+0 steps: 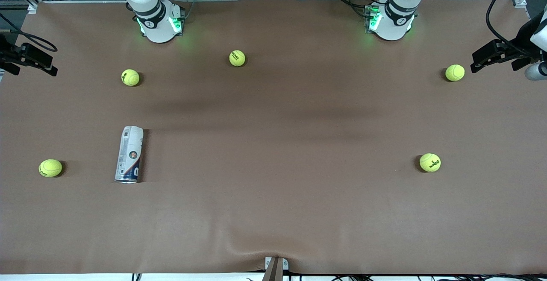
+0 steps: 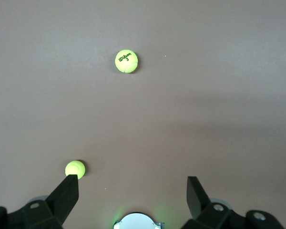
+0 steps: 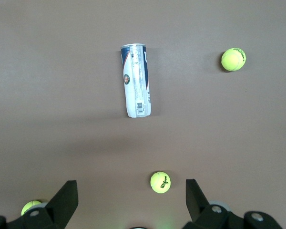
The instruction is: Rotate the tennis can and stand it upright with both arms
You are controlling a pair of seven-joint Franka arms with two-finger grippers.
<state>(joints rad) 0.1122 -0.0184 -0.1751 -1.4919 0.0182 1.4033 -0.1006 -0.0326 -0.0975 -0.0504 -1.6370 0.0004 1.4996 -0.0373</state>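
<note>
The tennis can (image 1: 129,154) lies on its side on the brown table, toward the right arm's end, with its silver rim end nearest the front camera. It also shows in the right wrist view (image 3: 136,81). My right gripper (image 3: 130,183) is open and empty, high over the table near its own base (image 1: 158,22), well apart from the can. My left gripper (image 2: 132,180) is open and empty, high over the table near its base (image 1: 391,20). The can is out of the left wrist view. Both hands show in the front view.
Several yellow-green tennis balls lie scattered: one (image 1: 50,168) beside the can toward the table's end, one (image 1: 130,77) farther from the front camera than the can, one (image 1: 237,58) mid-table, two (image 1: 454,72) (image 1: 430,162) at the left arm's end. My black grippers hang at both ends.
</note>
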